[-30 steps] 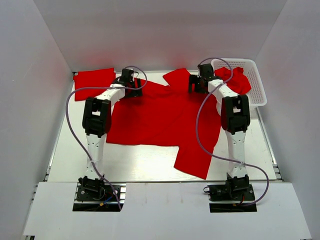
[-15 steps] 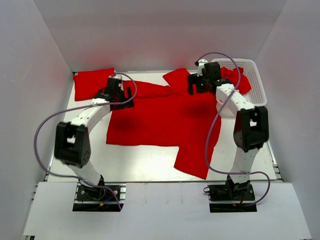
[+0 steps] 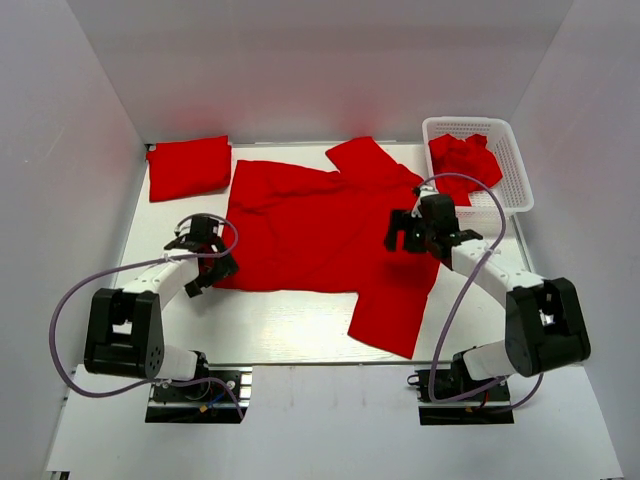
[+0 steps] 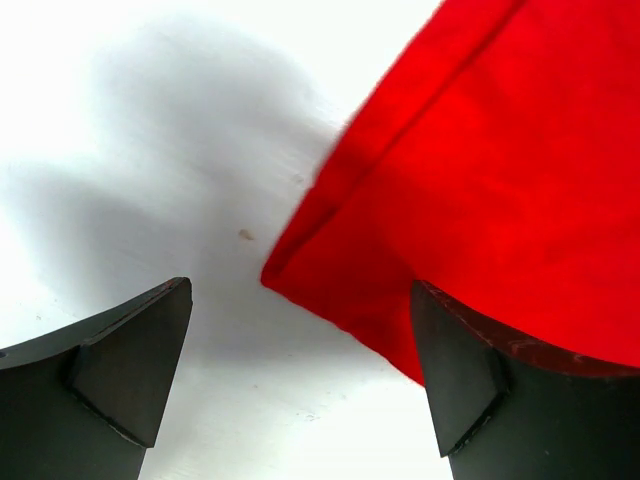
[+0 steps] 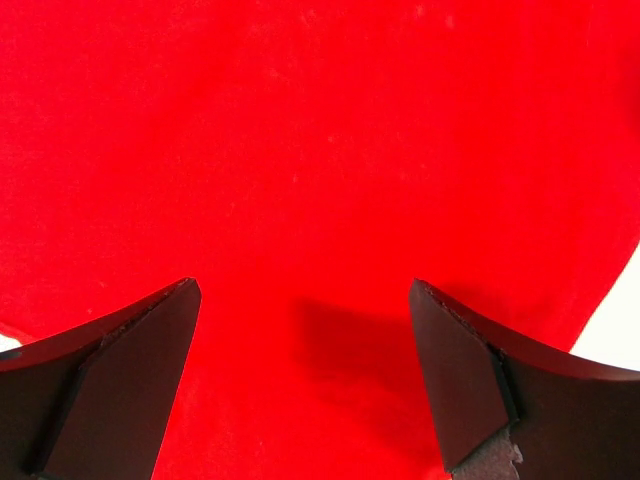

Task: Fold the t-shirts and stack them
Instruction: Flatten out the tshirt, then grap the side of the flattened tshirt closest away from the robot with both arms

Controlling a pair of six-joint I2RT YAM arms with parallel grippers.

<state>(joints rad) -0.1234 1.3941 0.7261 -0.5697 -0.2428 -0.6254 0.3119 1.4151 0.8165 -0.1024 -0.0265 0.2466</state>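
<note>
One red t-shirt lies spread flat across the middle of the table, one sleeve pointing to the near right. A second, folded t-shirt rests at the back left. A third t-shirt lies crumpled in the basket. My left gripper hangs open just over the spread shirt's near-left corner. In the left wrist view that corner sits between the fingers of the left gripper, touching neither. My right gripper hovers open over the shirt's right side. The right wrist view shows only red cloth under the right gripper.
A white lattice basket stands at the back right corner. White walls close in the table at the left, back and right. Bare white tabletop runs along the near edge, and bare tabletop shows left of the shirt's corner.
Both arms pulled back from the far edge of the shirt toward the near side. The left gripper moved to the near-left corner, the right one to the shirt's right side. Both stayed open.
</note>
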